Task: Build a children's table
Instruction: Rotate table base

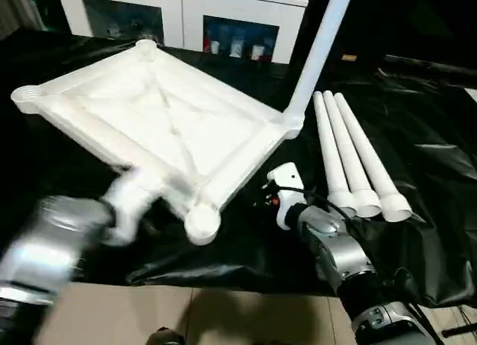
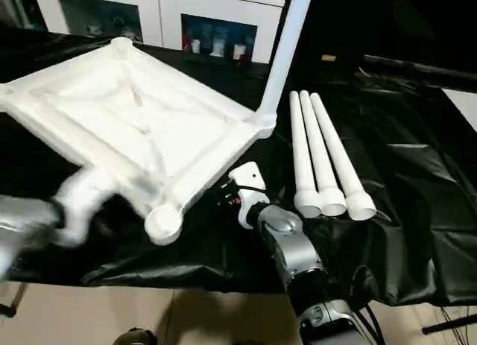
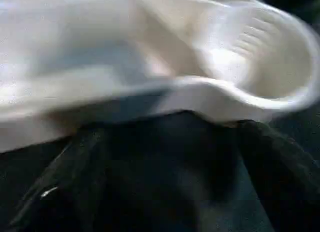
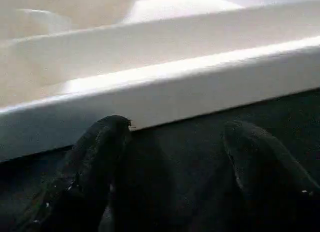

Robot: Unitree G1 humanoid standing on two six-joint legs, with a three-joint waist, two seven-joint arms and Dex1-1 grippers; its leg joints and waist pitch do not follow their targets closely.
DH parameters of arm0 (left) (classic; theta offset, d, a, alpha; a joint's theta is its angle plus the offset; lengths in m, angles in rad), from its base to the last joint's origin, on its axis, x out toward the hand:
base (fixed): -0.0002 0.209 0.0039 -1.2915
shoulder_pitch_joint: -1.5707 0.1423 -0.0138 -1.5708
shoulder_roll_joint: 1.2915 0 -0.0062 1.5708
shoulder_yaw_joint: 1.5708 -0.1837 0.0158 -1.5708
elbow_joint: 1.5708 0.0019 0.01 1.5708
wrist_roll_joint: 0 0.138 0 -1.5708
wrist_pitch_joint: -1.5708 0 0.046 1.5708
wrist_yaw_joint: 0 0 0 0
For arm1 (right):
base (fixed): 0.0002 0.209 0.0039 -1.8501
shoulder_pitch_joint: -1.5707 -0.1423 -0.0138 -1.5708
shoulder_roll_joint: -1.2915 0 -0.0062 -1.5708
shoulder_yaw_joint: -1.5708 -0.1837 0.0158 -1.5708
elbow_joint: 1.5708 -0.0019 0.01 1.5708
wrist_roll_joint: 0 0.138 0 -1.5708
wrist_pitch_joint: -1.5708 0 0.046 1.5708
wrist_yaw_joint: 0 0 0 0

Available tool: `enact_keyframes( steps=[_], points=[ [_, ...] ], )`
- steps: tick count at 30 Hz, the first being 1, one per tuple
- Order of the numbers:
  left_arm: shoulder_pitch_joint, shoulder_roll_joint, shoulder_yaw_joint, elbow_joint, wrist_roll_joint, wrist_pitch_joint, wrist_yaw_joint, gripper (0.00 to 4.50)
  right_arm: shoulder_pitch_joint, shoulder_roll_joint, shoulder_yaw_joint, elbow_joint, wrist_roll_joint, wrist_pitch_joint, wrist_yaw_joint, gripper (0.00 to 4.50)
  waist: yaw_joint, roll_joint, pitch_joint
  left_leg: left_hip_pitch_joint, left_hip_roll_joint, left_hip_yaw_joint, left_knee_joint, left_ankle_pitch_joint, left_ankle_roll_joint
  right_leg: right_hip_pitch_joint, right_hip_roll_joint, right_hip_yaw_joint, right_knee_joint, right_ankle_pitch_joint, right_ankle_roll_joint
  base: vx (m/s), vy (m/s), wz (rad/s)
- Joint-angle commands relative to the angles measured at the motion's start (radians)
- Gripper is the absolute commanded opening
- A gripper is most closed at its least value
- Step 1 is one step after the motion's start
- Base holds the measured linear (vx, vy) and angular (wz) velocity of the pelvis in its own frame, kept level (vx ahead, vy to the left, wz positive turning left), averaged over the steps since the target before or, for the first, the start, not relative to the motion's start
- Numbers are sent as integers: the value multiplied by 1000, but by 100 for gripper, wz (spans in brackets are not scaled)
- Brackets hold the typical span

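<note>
The children's table top [image 1: 164,114] lies upside down on the black cloth, ribbed underside up. One white leg [image 1: 317,54] stands upright in its far right corner socket. Three more legs [image 1: 354,159] lie side by side to the right of the top. My left gripper [image 3: 175,134] is at the top's near edge, left of the near corner socket [image 1: 202,223]; its dark fingers [image 3: 70,177] stand apart, open, with the rim just beyond them. Close to the top's near right edge, my right gripper [image 4: 177,127] is open, the white rim [image 4: 200,86] just ahead of its fingertips.
A white cabinet with glass doors [image 1: 186,17] stands behind the work table. Rumpled black cloth [image 1: 425,144] covers the table out to the right. The table's front edge runs just below my arms, with pale floor [image 1: 223,315] beneath.
</note>
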Motion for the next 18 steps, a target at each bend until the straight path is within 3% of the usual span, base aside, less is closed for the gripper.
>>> enact_keyframes(
  steps=[1, 2, 5, 7, 8, 10, 11, 12, 13, 14, 15, 18],
  points=[
    [-31, -52, -71, 34, -15, -37, 20, 445, 1, -1, 7, -39, 7, -12, 10, 354, -1, 29, -73, 28, 27, -13, -63, -128, -15, 48, -68, 45, -55, 46, -202, 0, 0, 0],
    [-41, -73, -82, 54, -9, -49, 35, 445, 2, -5, 1, -52, 9, -9, 4, 354, 0, 28, -69, 31, 25, -11, -63, -147, -16, 42, -65, 46, -61, 21, -196, 0, 0, 0],
    [-83, -140, -99, 129, 16, -101, 94, 445, 11, -25, -18, -111, 9, 18, -28, 354, 3, 28, -73, 32, 25, -12, -62, -169, -27, 44, -66, 47, -66, -21, -174, 0, 0, 0],
    [-125, -207, -92, 196, 30, -131, 155, 445, 22, -44, -43, -175, 2, 59, -67, 354, 5, 33, -74, 31, 25, -15, -63, -178, -37, 45, -67, 46, -68, -42, -161, 0, 0, 0],
    [-145, -242, -89, 232, 38, -170, 180, 445, 35, -61, -58, -223, 0, 94, -80, 354, 1, 31, -76, 27, 25, -17, -63, -185, -40, 47, -68, 46, -68, -49, -159, 0, 0, 0],
    [-170, -285, -95, 275, 47, -231, 200, 445, 53, -86, -77, -293, -12, 148, -99, 354, 5, 28, -75, 33, 25, -16, -61, -198, -40, 43, -67, 47, -74, -61, -146, 0, 0, 0],
    [-177, -300, -103, 286, 47, -257, 200, 445, 60, -98, -81, -321, -29, 176, -115, 354, 7, 27, -77, 26, 25, -19, -62, -186, -39, 49, -68, 47, -72, -51, -144, 0, 0, 0],
    [-182, -321, -108, 294, 42, -281, 203, 445, 63, -113, -82, -341, -63, 206, -143, 354, 7, 33, -78, 27, 25, -19, -60, -176, -44, 47, -66, 46, -73, -33, -143, 0, 0, 0],
    [-182, -321, -108, 294, 42, -281, 203, 445, 63, -113, -82, -341, -63, 206, -143, 354, 4, 29, -78, 25, 24, -18, -60, -176, -44, 47, -65, 46, -70, -24, -144, 0, 0, 0],
    [-192, -361, -124, 318, 35, -328, 210, 445, 66, -141, -89, -379, -107, 274, -181, 354, 5, 35, -79, 24, 22, -19, -59, -175, -42, 48, -65, 46, -70, -24, -146, 0, 0, 0],
    [-199, -381, -136, 337, 36, -370, 215, 445, 65, -154, -95, -398, -112, 314, -191, 354, 5, 30, -81, 27, 21, -17, -55, -168, -37, 48, -65, 47, -70, -12, -148, 0, 0, 0],
    [-209, -438, -151, 370, 29, -467, 230, 445, 42, -166, -152, -422, -82, 407, -242, 354, 8, 40, -85, 24, 22, -18, -53, -156, -26, 53, -67, 48, -67, 29, -161, 0, 0, 0]
  ],
)
